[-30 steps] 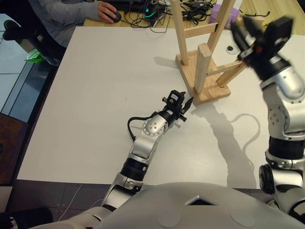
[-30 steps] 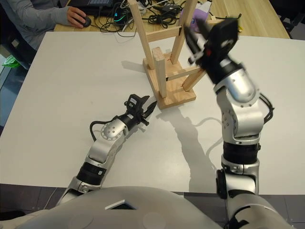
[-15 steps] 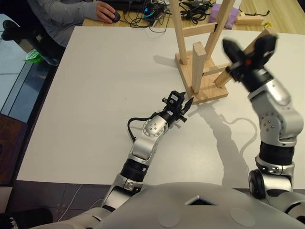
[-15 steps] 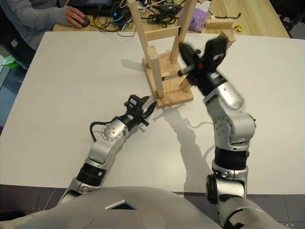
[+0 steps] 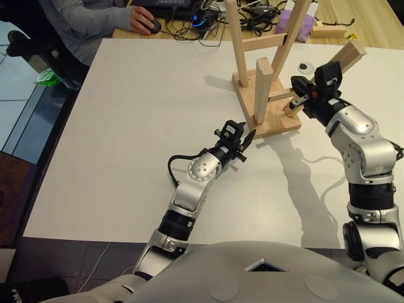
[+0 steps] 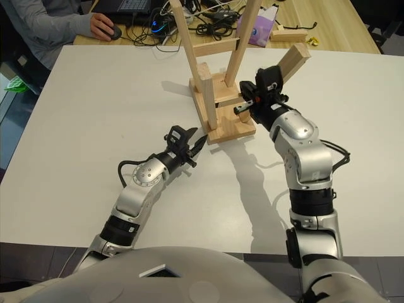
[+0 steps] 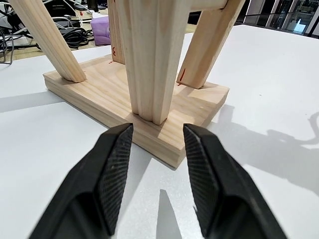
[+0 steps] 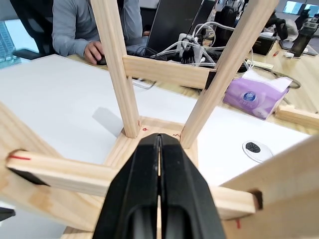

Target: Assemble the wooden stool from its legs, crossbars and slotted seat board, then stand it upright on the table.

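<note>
The pale wooden stool (image 6: pixel 208 95) stood upside down toward the far right part of the flat white table (image 5: pixel 126 126). Its rectangular slotted seat board (image 5: pixel 278 124) lay flat on the table, and its four square legs rose from it, splayed outward. The leg (image 5: pixel 346 55) on the robot's right slanted the most. A thin upper crossbar (image 5: pixel 260 40) joined the two far legs high up. A lower crossbar (image 8: pixel 65 172) ran from the near leg to the slanted one.

The left arm lay low and stretched forward across the table, with the forearm almost along the surface and the elbow only slightly bent. The left gripper (image 7: pixel 155 130) was partly open and held nothing. Its ribbed black fingers (image 7: pixel 117 164) pointed at the near corner of the seat board, just short of it, with the near leg straight ahead between them.

The right arm was lifted clear of the table, its elbow sharply bent and pushed out to the right, and its forearm angled in toward the stool from that side. The right gripper (image 8: pixel 159 142) was clenched, its two fingers pressed together with nothing between them. Its tips sat over the lower crossbar, but whether they touched it could not be told. A purple tissue box (image 8: pixel 254 92) lay beyond the table's far edge.
</note>
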